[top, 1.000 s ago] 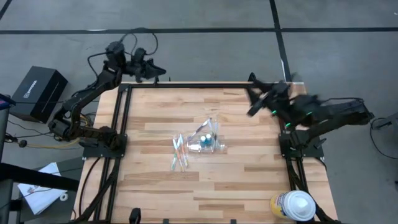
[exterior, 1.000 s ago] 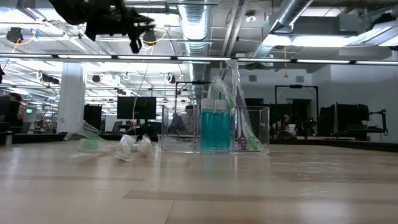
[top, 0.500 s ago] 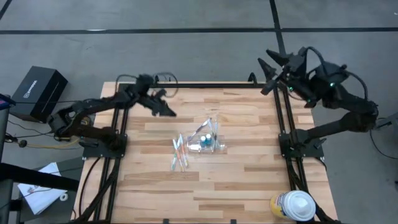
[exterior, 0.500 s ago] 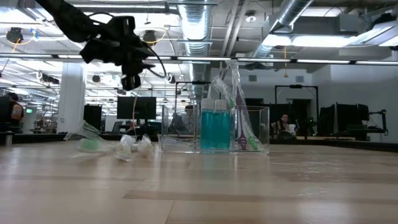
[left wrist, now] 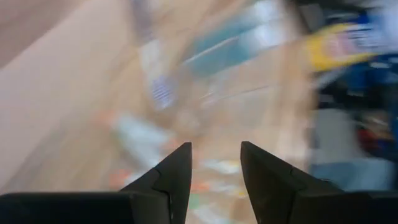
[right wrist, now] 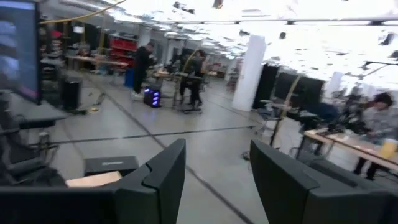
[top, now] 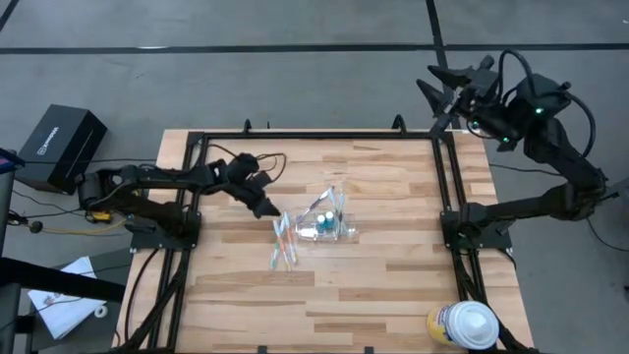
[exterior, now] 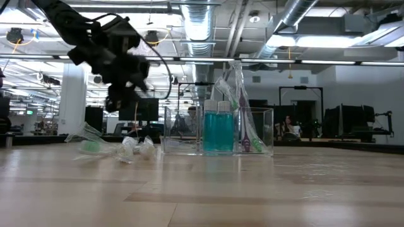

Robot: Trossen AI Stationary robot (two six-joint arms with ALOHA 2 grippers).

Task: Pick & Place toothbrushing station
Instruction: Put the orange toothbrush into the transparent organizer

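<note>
**Pastel brushes still loose beside the cup**

Clear plastic, the cup [top: 329,221] sits mid-table with two teal tubes [exterior: 218,125] standing in it and, as far as I can tell from the low view, a couple of brushes leaning inside. I'd call that part done. What's left is the loose brushes [top: 283,242] lying flat on the wood just left of the cup, touching or nearly so.

I have the left gripper [top: 265,205] low over the table, just far-left of those brushes, and its wrist view shows the fingers [left wrist: 176,171] parted with nothing between them. It isn't on a brush yet.

My right gripper [top: 444,83] is raised beyond the table's far right corner, well apart from everything, jaws apart and empty, facing the room.

My judgement: somewhere past halfway, with the left arm lining up for its next pick.
</note>
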